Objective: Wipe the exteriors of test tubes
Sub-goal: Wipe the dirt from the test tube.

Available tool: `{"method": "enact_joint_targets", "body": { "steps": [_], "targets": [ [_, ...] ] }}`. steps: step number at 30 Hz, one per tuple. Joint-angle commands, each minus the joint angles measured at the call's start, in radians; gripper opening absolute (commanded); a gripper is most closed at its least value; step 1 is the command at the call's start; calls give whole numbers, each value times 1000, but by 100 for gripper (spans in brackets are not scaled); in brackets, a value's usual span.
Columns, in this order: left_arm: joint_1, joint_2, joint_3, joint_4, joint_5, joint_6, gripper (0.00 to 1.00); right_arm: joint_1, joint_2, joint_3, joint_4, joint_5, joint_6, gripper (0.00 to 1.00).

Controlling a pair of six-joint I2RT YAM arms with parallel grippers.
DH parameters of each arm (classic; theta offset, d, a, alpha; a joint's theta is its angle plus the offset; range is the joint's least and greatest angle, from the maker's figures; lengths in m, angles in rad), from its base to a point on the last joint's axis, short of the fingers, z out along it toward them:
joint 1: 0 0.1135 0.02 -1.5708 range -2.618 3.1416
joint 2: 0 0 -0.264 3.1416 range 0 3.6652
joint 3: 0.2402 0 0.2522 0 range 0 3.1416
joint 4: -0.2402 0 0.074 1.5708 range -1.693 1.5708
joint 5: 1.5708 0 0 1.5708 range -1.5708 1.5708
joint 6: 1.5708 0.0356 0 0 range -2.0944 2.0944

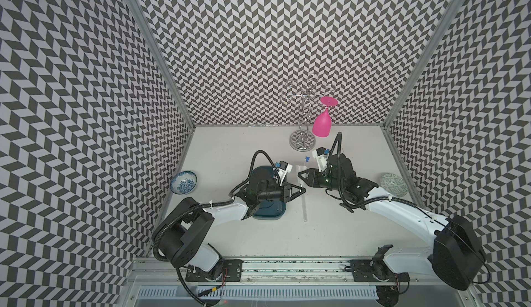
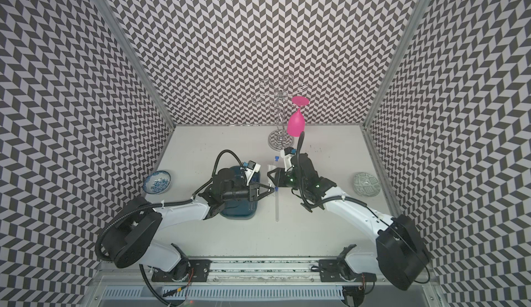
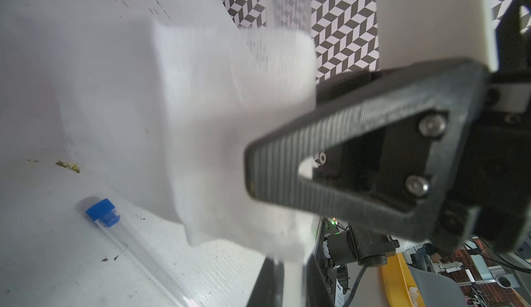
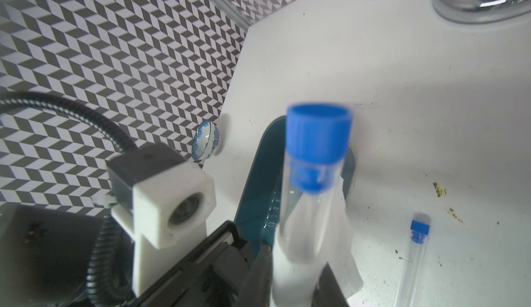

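Note:
One test tube (image 4: 311,205), clear with a blue cap (image 1: 307,158), hangs tilted above the table between my arms. A white tissue (image 3: 201,119) is wrapped round its middle. My right gripper (image 4: 293,288) is shut on that tissue, and in a top view it is at mid table (image 1: 300,175). My left gripper (image 1: 303,190) is shut on the tissue too, its jaws tight on it in the left wrist view (image 3: 290,288). A second test tube (image 2: 276,205) lies flat on the table below the grippers. The teal tray (image 1: 273,213) sits under my left arm.
A chrome wire rack (image 1: 301,142) stands at the back with a pink glass (image 1: 321,124) hanging upside down on it. A blue-and-white bowl (image 1: 184,182) sits by the left wall. A grey patterned plate (image 1: 393,184) lies by the right wall.

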Motion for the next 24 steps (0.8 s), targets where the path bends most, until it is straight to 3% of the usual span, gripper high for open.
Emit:
{"method": "enact_joint_targets", "body": {
  "steps": [1, 6, 11, 19, 24],
  "targets": [
    [5, -36, -14, 61, 15, -9, 15, -54, 25, 49, 85, 37, -33, 21],
    [8, -34, -26, 96, 19, -30, 15, -82, 55, 76, 101, -32, -65, 21],
    [28, -27, -36, 141, 35, -60, 15, -71, 51, -8, 176, -133, -40, 20],
    [56, -21, -42, 158, 49, -71, 15, 18, -52, -226, 289, -141, 26, 20],
    [58, -20, -38, 162, 51, -74, 15, 31, -50, -252, 302, -172, 18, 20]
  ]
}}
